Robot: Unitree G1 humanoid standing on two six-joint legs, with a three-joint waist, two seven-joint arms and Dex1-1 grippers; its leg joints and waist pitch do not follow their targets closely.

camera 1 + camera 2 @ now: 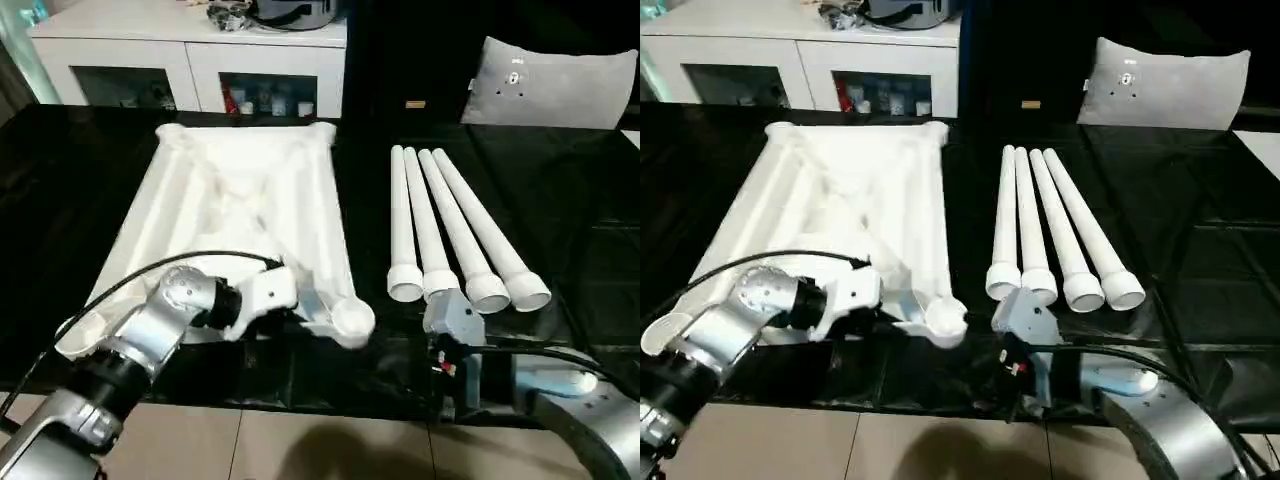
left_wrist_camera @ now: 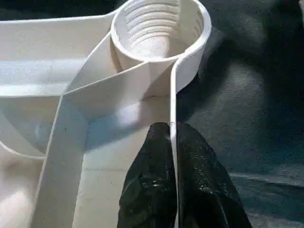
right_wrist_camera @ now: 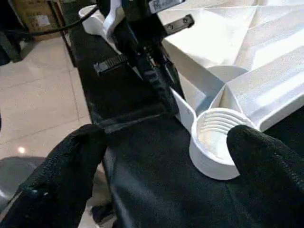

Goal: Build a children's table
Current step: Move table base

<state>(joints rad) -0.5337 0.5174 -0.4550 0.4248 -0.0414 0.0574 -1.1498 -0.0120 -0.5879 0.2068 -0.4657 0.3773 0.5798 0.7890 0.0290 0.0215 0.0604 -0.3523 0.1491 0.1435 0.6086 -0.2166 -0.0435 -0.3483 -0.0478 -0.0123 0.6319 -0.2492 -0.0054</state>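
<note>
Pinching the thin rim of the top [image 1: 240, 200], the left gripper [image 2: 172, 137] has one black finger on each side of the wall, pressed together just short of the near corner socket [image 2: 159, 28]. That top lies upside down on the black surface [image 1: 560, 200], ribs up, its near edge close to the surface's front edge. The right gripper [image 3: 166, 156] hovers beside the same socket with its fingers spread wide and nothing between them, the socket sitting in the gap as seen from its wrist.

Beyond the right gripper, four legs [image 1: 450, 230] lie side by side, wide ends toward the robot, well apart from the top. Farther back stand a white cabinet [image 1: 190, 60] and a grey cushion [image 1: 555, 85].

Risks, as I judge them: the grip is on a narrow plastic wall, so a pull or lift could let the rim slip out of the fingers or flex. With the top so near the front edge, a tug toward the robot might tip it off. The right gripper is close enough that any shift of the top could knock the socket into a finger.
</note>
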